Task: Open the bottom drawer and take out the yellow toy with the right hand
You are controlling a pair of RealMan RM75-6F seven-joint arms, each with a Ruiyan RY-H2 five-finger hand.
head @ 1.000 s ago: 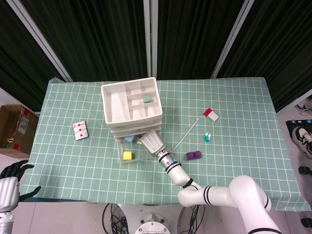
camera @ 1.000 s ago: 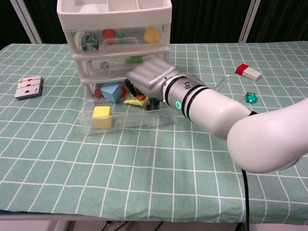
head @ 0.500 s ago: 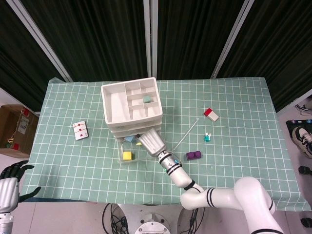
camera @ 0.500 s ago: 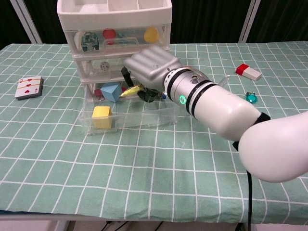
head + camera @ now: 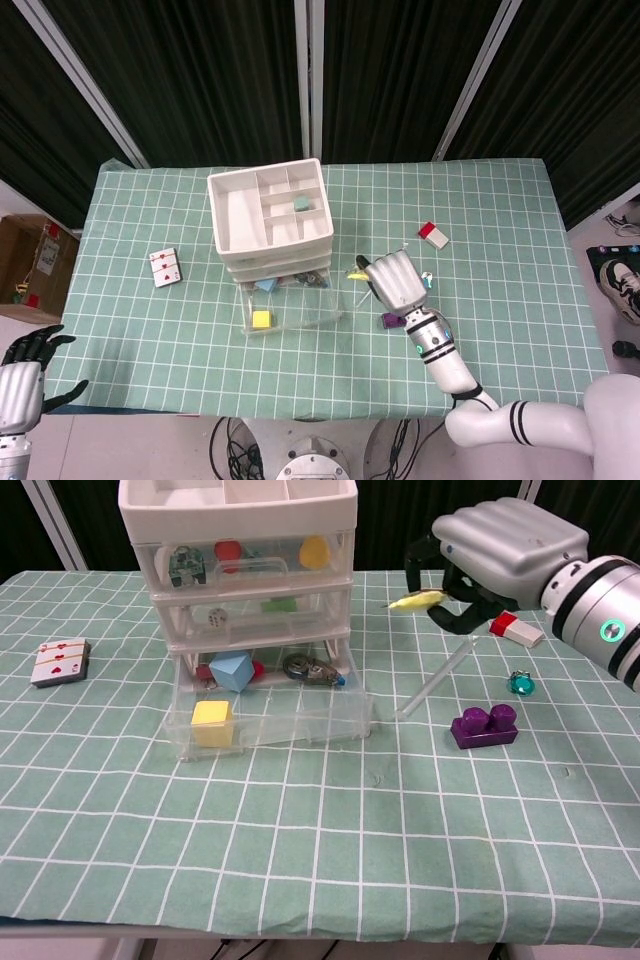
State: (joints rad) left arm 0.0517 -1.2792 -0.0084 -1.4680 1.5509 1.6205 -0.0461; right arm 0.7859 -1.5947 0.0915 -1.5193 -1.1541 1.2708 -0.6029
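One right hand (image 5: 500,555) holds the yellow toy (image 5: 417,601) above the table (image 5: 300,840)

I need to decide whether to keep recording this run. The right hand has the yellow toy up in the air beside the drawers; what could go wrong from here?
1. The right hand seems to pinch the yellow toy only at one end, so it could slip and fall.
2. The clear tube, purple brick and teal piece lie below, so setting down there may knock them.
3. The bottom drawer stands pulled out, so a swing back could clip it.
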